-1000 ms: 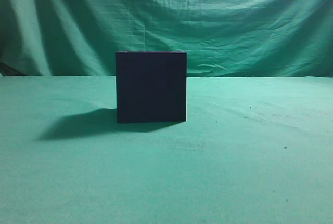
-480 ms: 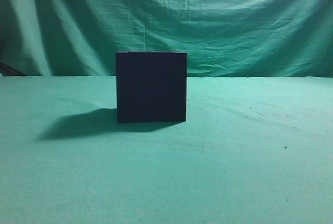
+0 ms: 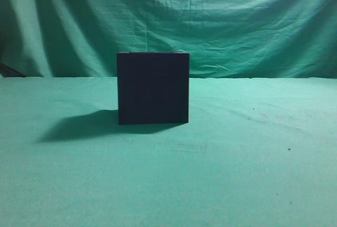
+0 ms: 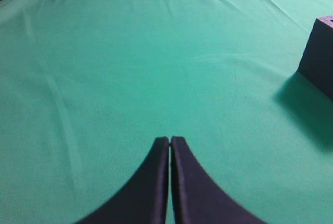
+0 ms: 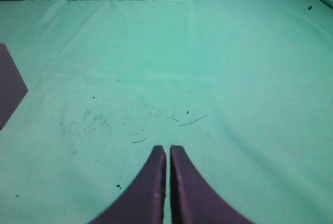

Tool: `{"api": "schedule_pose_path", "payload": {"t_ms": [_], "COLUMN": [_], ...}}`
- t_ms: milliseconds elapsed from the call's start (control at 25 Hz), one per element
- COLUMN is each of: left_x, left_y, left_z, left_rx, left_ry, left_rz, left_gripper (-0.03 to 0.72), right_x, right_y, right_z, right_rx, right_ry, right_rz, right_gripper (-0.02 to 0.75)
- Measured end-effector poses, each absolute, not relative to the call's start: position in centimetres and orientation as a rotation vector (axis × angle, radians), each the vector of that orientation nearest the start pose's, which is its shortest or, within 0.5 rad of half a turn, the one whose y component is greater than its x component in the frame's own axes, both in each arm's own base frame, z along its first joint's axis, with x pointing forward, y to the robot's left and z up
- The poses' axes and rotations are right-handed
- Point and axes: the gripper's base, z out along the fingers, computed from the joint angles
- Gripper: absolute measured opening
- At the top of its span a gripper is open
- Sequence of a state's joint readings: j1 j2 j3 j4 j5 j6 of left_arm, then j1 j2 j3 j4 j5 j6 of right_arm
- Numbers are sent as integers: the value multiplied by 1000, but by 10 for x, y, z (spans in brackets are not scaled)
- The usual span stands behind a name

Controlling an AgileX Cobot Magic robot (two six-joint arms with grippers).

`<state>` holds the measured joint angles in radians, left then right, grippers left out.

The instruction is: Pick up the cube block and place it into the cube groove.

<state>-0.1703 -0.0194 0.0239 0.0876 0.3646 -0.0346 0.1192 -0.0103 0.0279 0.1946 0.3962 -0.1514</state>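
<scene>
Both grippers hang low over the green cloth (image 3: 247, 174) with jaws pressed together, clenched on nothing: the left gripper (image 4: 169, 142) and the right gripper (image 5: 167, 150). Farther off, 1 cube groove (image 3: 152, 88) stands ahead and right of the left gripper, ahead and left of the right; its inside cannot be seen. No cube block shows; where it is cannot be told.

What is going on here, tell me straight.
Nothing is being handled at this moment. The large dark box stands alone on the green cloth, with neither arm near it in the exterior view. The left hand and the right hand are both shut and empty, hovering over bare cloth. A small block does not show in any view.
</scene>
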Motion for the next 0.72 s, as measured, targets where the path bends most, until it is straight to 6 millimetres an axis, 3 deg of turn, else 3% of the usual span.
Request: {"api": "schedule_pose_path", "payload": {"t_ms": [720], "left_x": [52], "left_y": [-6], "left_z": [173], "left_rx": [179], "left_ry": [1843], "left_rz": [-57], "left_gripper": [0], "right_x": [51], "right_y": [13], "right_z": [169], "right_rx": [-137], "right_ry": [1888], "right_rz": [171], "right_gripper": [0]}}
